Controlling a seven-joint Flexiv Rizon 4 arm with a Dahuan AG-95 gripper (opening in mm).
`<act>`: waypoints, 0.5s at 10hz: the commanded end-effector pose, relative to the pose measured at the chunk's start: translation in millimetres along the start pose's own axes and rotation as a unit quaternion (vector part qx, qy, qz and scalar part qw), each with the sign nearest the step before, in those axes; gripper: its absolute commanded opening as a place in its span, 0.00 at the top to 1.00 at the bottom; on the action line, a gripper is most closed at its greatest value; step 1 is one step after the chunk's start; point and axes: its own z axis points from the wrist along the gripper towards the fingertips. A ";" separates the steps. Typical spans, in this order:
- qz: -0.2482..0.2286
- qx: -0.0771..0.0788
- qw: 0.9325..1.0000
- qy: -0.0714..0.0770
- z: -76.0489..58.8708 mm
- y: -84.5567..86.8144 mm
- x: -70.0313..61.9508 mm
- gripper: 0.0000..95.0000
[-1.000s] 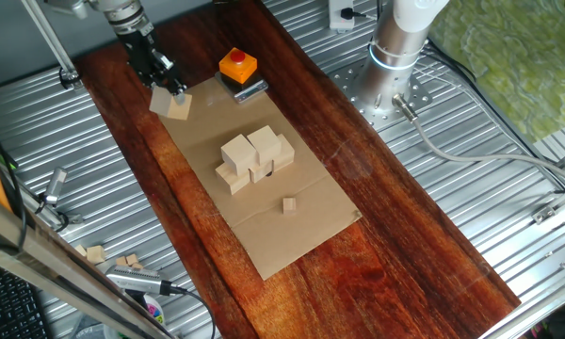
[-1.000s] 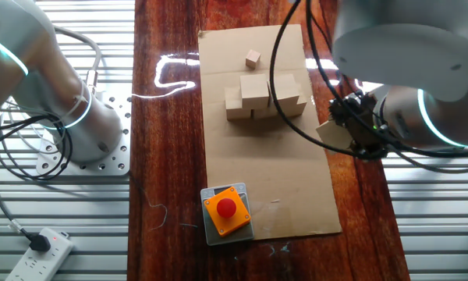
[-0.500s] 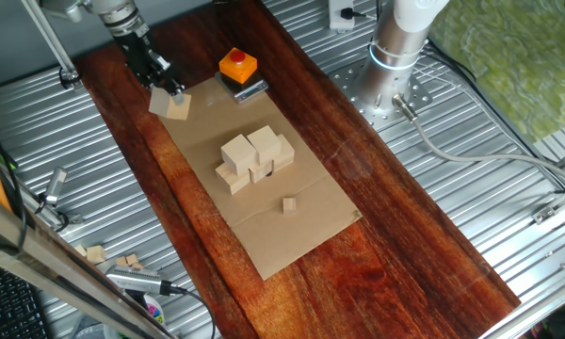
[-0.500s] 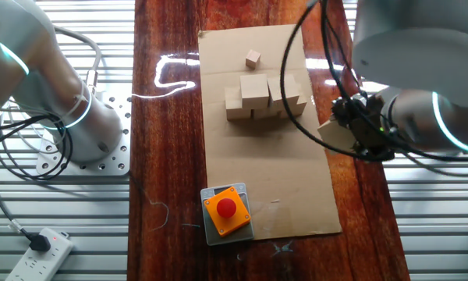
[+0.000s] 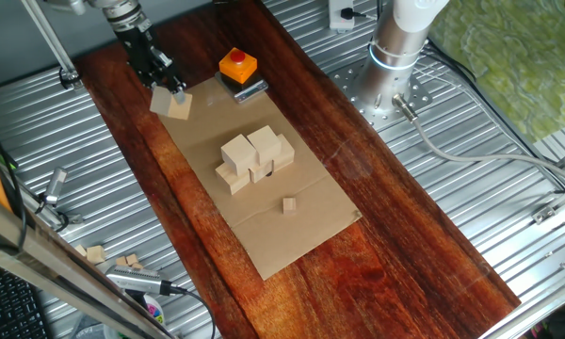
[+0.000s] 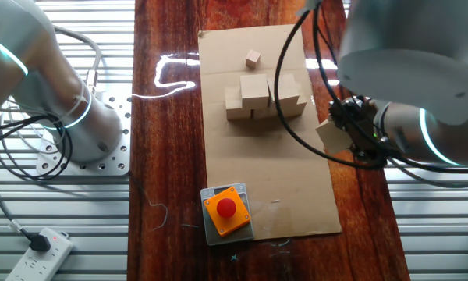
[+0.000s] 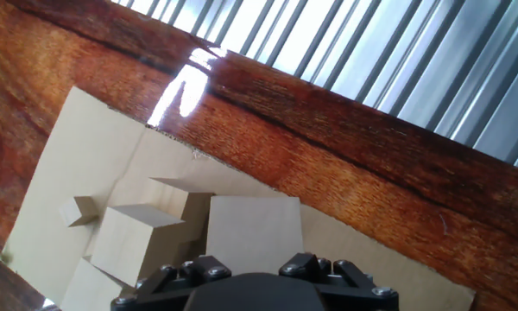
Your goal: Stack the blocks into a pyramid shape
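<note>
The hand (image 5: 174,95) pinches one wooden block (image 5: 172,104) between its fingers, lifted above the cardboard sheet (image 5: 301,221) near the orange box (image 5: 237,65), well apart from the stacked blocks (image 5: 252,158) mid-sheet on the counter (image 5: 395,245).

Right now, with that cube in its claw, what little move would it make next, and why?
Probably carry it toward the stack. The gripper holds one block above the cardboard's far edge, apart from the pile, whose upper row looks unfinished.

Pale blocks (image 5: 254,156) stacked; one block (image 5: 173,104) held aloft.
</note>
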 end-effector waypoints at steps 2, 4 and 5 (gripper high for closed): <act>-0.005 -0.013 1.000 -0.008 -0.2 -0.2 -1.0 1.00; -0.007 -0.015 1.000 -0.008 -0.2 -0.2 -1.0 1.00; -0.004 -0.017 1.000 -0.009 -0.2 -0.2 -1.0 1.00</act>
